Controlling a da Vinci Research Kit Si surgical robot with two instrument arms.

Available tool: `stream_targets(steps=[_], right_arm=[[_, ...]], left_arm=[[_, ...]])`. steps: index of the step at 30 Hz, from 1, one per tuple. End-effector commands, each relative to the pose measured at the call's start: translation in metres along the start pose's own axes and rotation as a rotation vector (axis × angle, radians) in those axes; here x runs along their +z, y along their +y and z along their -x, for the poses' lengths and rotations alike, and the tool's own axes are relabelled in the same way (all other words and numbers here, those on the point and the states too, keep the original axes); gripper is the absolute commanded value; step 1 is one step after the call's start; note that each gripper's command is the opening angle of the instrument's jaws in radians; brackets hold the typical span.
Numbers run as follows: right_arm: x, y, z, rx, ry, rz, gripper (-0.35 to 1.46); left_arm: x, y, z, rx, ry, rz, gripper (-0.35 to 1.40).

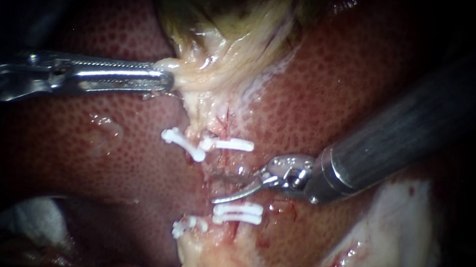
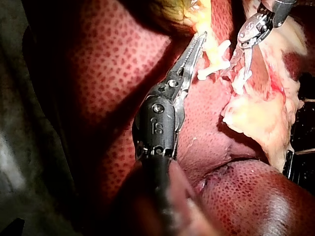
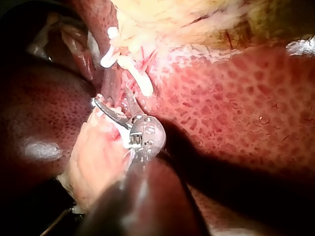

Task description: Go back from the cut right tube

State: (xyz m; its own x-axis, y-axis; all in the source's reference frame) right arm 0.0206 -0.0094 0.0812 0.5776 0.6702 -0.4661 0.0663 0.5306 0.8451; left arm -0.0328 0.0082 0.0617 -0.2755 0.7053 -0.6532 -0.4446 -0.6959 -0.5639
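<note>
Endoscope view: right tool [image 1: 218,188], blades apart, sits at the cut right tube [image 1: 226,162] between white clips [image 1: 231,145]; best drawn straight back, clear of them. Left tool [image 1: 164,80] clamps the gallbladder [image 1: 197,71].

Strong light pooled mid-scene, fading to black at the edges, pale whitish patch [image 1: 29,218] in shadow at the endoscope view's lower left, dull grey surface [image 2: 17,162] outside the glow

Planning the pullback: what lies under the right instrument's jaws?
Right instrument, jaws open: pale bloodied tissue between upper clips and lower clips. The cut tube itself shows at the clips.
</note>
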Motion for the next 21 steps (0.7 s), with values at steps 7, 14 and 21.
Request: stream_targets(steps=[7, 14, 21], right_arm=[[-0.0007, -0.0018, 0.0008, -0.082, 0.024, 0.086, 1.43], [-0.005, -0.0039, 0.0008, -0.23, 0.04, 0.219, 1.43], [-0.012, -0.0062, -0.0004, -0.327, 0.037, 0.309, 1.43]], left_arm=[[-0.0001, -0.0001, 0.0, 0.006, 0.0, 0.001, -0.35], [-0.0001, -0.0002, 0.0001, 0.006, 0.0, 0.002, -0.35], [-0.0002, -0.0003, 0.0001, 0.007, 0.0, 0.002, -0.35]])
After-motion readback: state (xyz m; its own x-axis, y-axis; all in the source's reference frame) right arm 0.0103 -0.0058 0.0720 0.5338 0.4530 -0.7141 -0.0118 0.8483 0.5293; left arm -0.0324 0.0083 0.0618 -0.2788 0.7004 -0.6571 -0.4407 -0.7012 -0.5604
